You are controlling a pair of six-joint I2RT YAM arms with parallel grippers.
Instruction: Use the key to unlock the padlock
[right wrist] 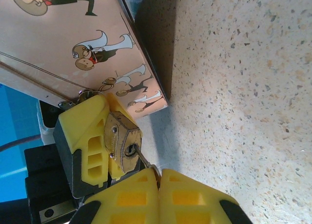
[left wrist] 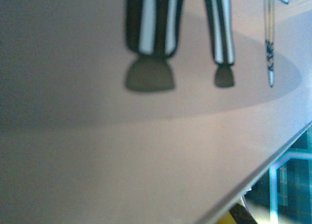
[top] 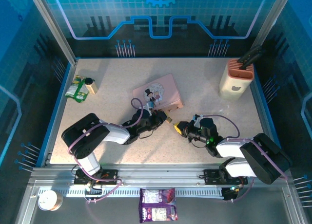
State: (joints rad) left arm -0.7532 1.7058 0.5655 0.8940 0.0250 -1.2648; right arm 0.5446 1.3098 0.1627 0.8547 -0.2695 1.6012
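Note:
The small brass padlock [right wrist: 123,142] is clamped between the yellow fingers [right wrist: 85,131] of my left gripper [top: 165,118], which is shut on it, with its keyhole end facing my right gripper. The thin dark key [right wrist: 142,159] has its tip in the keyhole. Its head is pinched between the yellow pads of my right gripper [right wrist: 159,177], which is shut on it. In the top view the padlock [top: 169,120] hangs just above the table between the two grippers, and my right gripper [top: 178,127] sits right beside it. The shackle is hidden behind the left fingers.
The pink cartoon tin [top: 157,93] lies directly behind the padlock, very close to the left wrist camera [left wrist: 146,136] and visible in the right wrist view [right wrist: 58,44]. A beige holder [top: 236,79] stands back right. A green packet [top: 76,89] lies back left.

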